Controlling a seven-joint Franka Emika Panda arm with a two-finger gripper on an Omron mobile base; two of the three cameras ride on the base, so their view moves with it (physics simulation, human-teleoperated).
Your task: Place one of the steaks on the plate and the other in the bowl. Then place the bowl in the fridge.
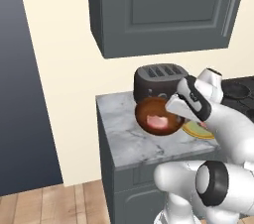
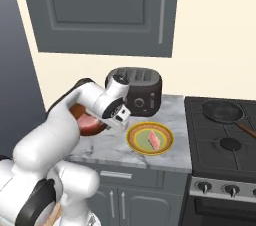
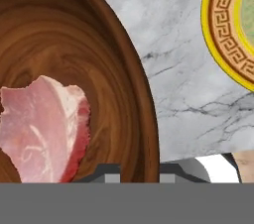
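Cream wall (image 1: 64,94) behind, w/ dark grey upper cabinet (image 1: 158,5) hung on it, long silver handle at its right side. Below: grey-white marble desk (image 1: 129,139) over grey base cabinets (image 2: 120,200) w/ small silver pulls. Dark toaster (image 2: 137,90) at back of desk, near wall. Black stove (image 2: 225,145) w/ knobs just right of desk, black frying pan (image 2: 222,111) on a back burner. Wood-plank floor (image 1: 49,203); tall dark grey panel (image 1: 20,94) at far left. Light even, soft.
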